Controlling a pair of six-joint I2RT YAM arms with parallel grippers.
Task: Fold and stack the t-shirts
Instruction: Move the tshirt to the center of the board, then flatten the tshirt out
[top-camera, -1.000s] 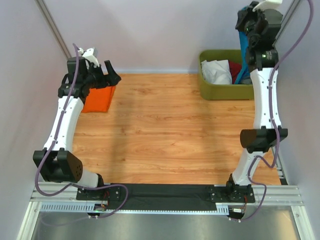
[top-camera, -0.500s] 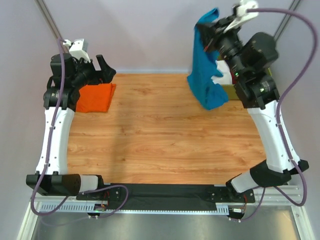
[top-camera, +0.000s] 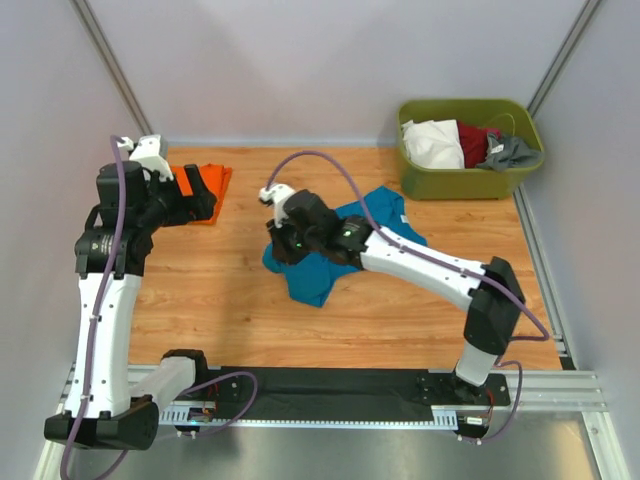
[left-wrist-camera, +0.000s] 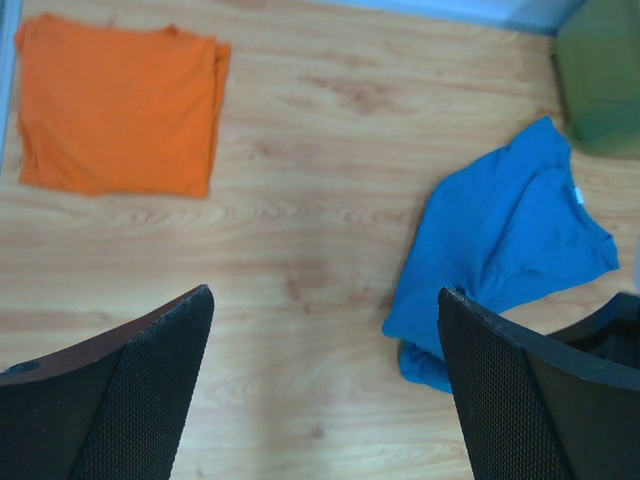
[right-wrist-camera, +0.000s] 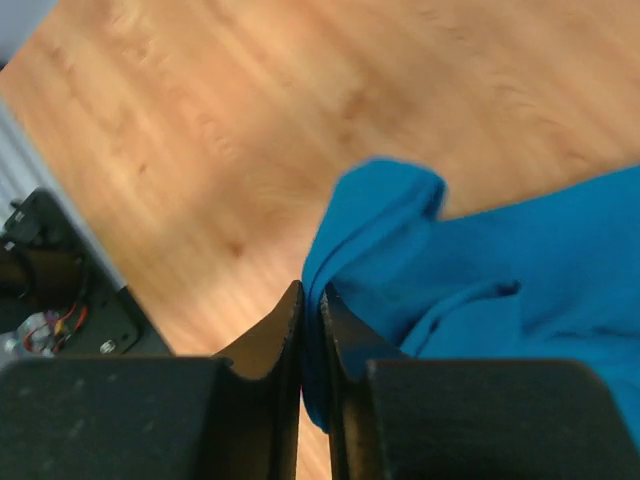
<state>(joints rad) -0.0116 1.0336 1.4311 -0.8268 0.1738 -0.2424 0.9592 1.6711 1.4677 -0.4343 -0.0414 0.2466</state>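
Illumination is bright, even and diffuse, from overhead. On the table (top-camera: 400, 320), soft faint shadows lie left of the teal-blue t-shirt (top-camera: 312, 280), beneath the left arm (top-camera: 105, 290). In the right wrist view, the table beyond the teal-blue t-shirt is blurred; the left wrist view is slightly blurred too.

Left hand (left-wrist-camera: 325, 295) agape, right hand (right-wrist-camera: 311, 290) tight on blue t-shirt (right-wrist-camera: 480, 260)

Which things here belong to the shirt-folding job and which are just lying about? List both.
Job: crumpled teal-blue cloth t-shirt; folded bright orange cloth t-shirt; olive-green plastic tub, holding white, dark red and grey cloth.
Lying about: nothing.
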